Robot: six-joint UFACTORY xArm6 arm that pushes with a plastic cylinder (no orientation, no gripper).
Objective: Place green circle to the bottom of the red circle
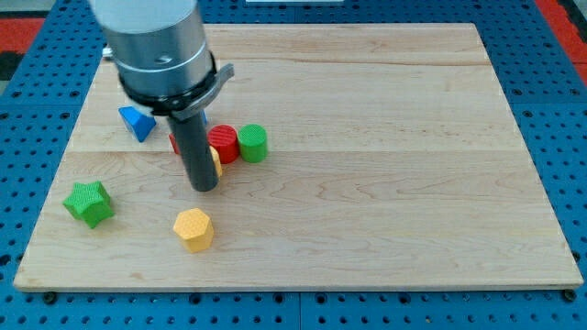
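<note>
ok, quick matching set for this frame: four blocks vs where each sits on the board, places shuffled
Blocks:
1. green circle
2. green star
3. yellow hexagon
4. blue triangle

Places:
A. near the view's bottom, below my tip
B. touching the red circle on its right in the view
C. near the board's left edge, lower half
D. left of the rod, upper half

Pairs: 1-B, 2-C, 3-A, 4-D
</note>
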